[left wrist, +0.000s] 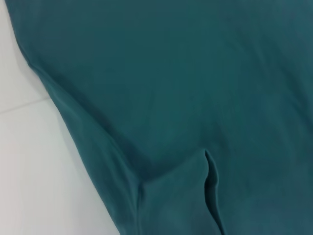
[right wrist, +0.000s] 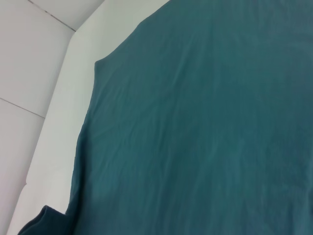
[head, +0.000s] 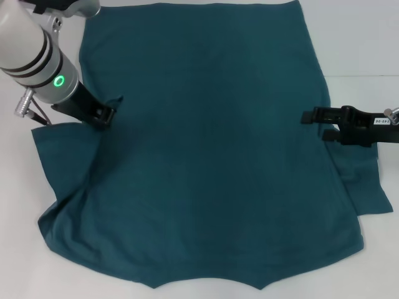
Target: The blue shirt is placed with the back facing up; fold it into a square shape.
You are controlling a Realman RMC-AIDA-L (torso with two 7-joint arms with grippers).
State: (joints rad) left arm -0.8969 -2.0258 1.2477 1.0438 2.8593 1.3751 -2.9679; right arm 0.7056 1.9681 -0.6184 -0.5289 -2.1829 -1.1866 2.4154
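Note:
The blue shirt [head: 206, 156] lies spread on the white table, plain side up, with its collar edge nearest me and no letters showing. My left gripper [head: 106, 111] is raised at the shirt's left edge, where the left sleeve [head: 62, 162] meets the body. The cloth is rumpled there, and a small pucker [left wrist: 205, 169] shows in the left wrist view. My right gripper [head: 315, 123] is at the shirt's right edge above the right sleeve [head: 365, 187]. Its fingers stand apart and hold nothing. The right wrist view shows the shirt's side edge [right wrist: 85, 132].
The white table [head: 374, 50] shows on both sides of the shirt and along the near edge. A seam line in the table surface [right wrist: 29, 110] shows in the right wrist view. The shirt's far hem runs along the top of the head view.

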